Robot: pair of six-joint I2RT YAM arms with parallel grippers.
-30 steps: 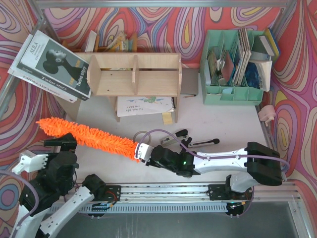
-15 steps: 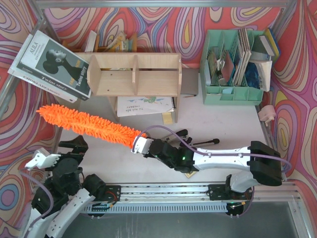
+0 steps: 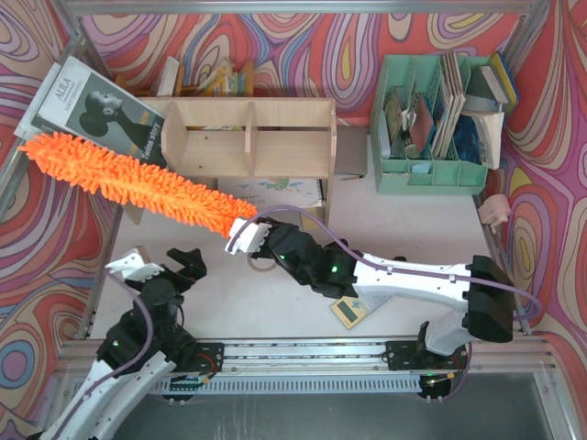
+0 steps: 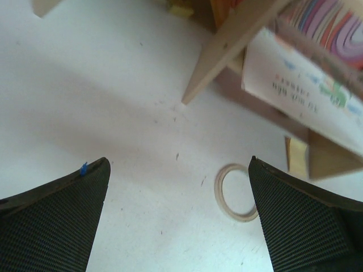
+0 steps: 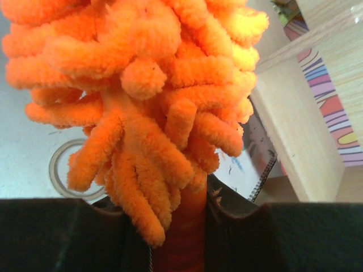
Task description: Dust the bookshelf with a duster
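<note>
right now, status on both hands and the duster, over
Right hand shut on handle of long fluffy orange duster. Left hand open, empty. Duster head angled across left end of light plywood bookshelf; contact unclear. Black-and-white book by its tip.

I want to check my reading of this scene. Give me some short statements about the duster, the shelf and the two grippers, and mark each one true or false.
1. The right gripper is shut on the duster. True.
2. The left gripper holds the pale ring. False: it is open and empty, and the ring lies on the table.
3. The duster's head lies in the right compartment of the bookshelf. False: it stretches out past the bookshelf's left end.
4. The green organizer stands to the right of the bookshelf. True.
</note>
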